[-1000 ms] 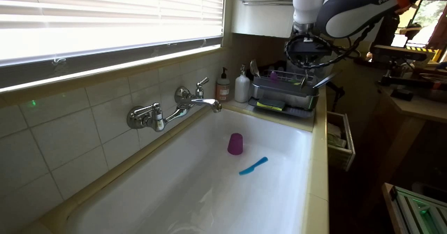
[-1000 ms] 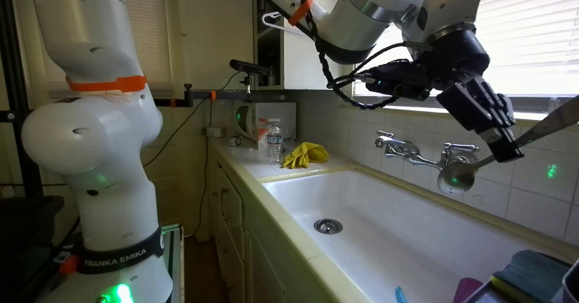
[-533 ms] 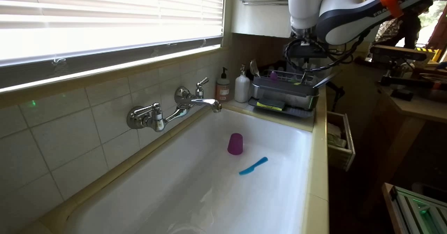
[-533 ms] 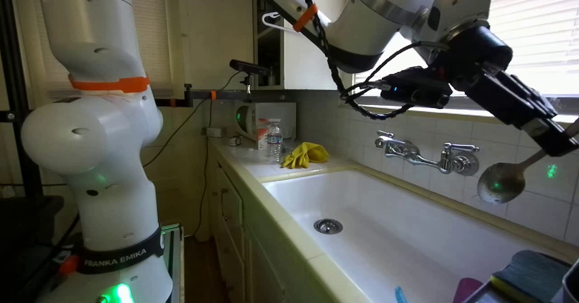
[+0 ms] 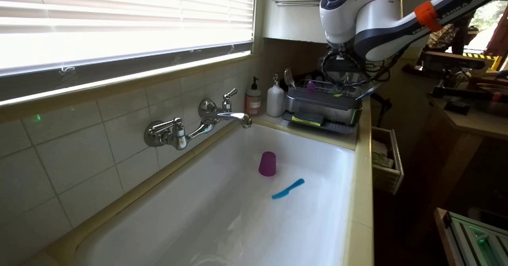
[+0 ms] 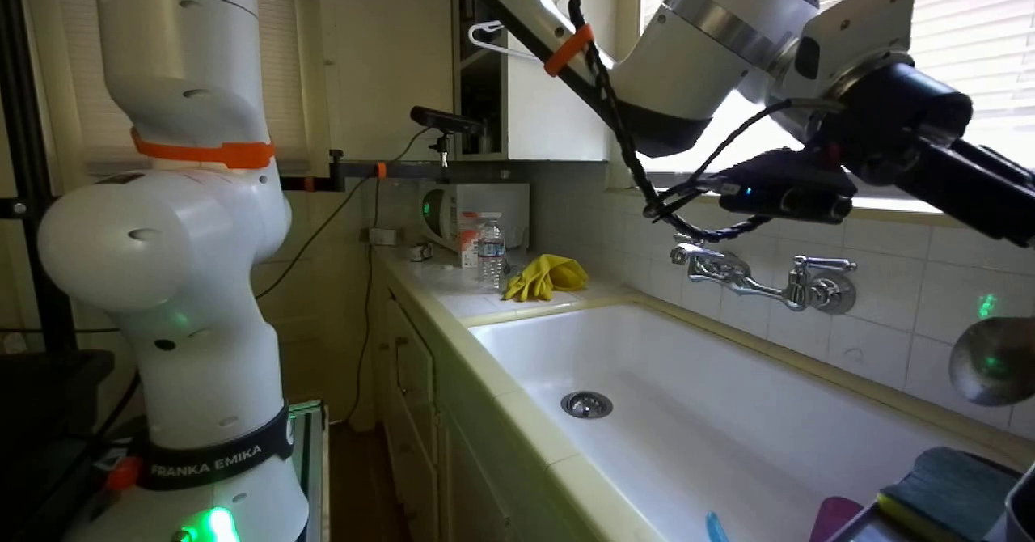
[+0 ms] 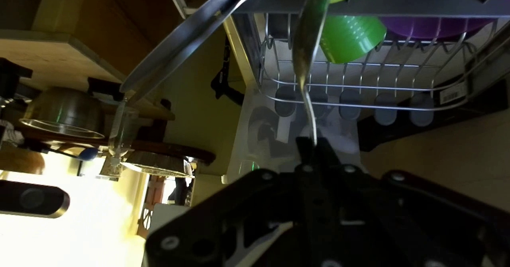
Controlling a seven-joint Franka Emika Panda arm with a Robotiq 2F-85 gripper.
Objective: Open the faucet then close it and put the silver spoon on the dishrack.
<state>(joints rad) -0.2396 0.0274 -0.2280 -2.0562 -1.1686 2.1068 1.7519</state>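
My gripper (image 7: pixel 314 144) is shut on the handle of the silver spoon (image 7: pixel 309 36) in the wrist view. The spoon's bowl points away from the fingers, over the dishrack (image 7: pixel 398 87), apart from its wires as far as I can tell. The spoon's bowl (image 6: pixel 993 362) also shows at the right edge in an exterior view, where the fingertips are out of frame. The dishrack (image 5: pixel 323 100) stands on the counter at the sink's end, with the gripper dark and partly hidden above and behind it. The chrome faucet (image 5: pixel 206 125) is on the tiled wall, with no visible water flow.
The dishrack holds a green cup (image 7: pixel 352 38), purple items and upright metal utensils (image 7: pixel 183 40). Two soap bottles (image 5: pixel 275 99) and a sponge (image 5: pixel 308 118) are beside it. A purple cup (image 5: pixel 268 164) and blue utensil (image 5: pixel 288 189) lie in the sink (image 5: pixel 238 226).
My gripper has carried the spoon away from in front of the faucet, rightward and lower in an exterior view. The arm is still over the dishrack.
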